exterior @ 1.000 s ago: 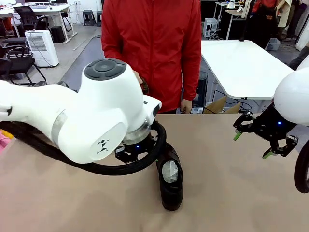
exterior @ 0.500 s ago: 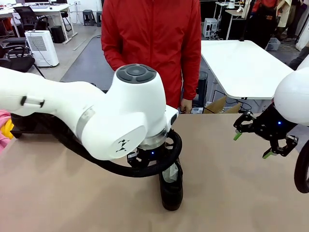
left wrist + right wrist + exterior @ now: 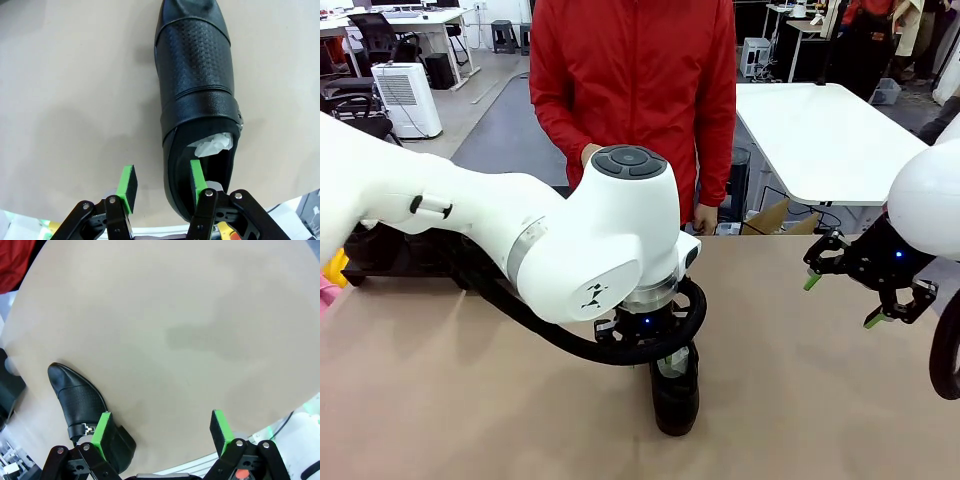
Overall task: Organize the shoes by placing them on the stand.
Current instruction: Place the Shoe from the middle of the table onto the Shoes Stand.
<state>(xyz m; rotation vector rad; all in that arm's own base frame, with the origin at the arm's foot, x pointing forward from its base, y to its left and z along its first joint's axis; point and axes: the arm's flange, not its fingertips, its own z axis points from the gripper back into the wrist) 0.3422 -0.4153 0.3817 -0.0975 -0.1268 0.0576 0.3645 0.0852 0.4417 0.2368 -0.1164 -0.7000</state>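
Shoe (image 3: 197, 95) count is one, on my tan table (image 3: 820, 400), my left claw (image 3: 162, 185) straddling its side wall, my right claw (image 3: 162, 432) spread wide over bare table.

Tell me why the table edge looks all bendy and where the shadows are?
Right wrist view: the wide lens bows the beige table into a curve, with a soft grey shadow patch mid-surface. Left wrist view: a faint shadow lies left of the glossy black leather shoe, whose toe catches a dull shine. Front view: the near white left arm looms huge, everything sharp.
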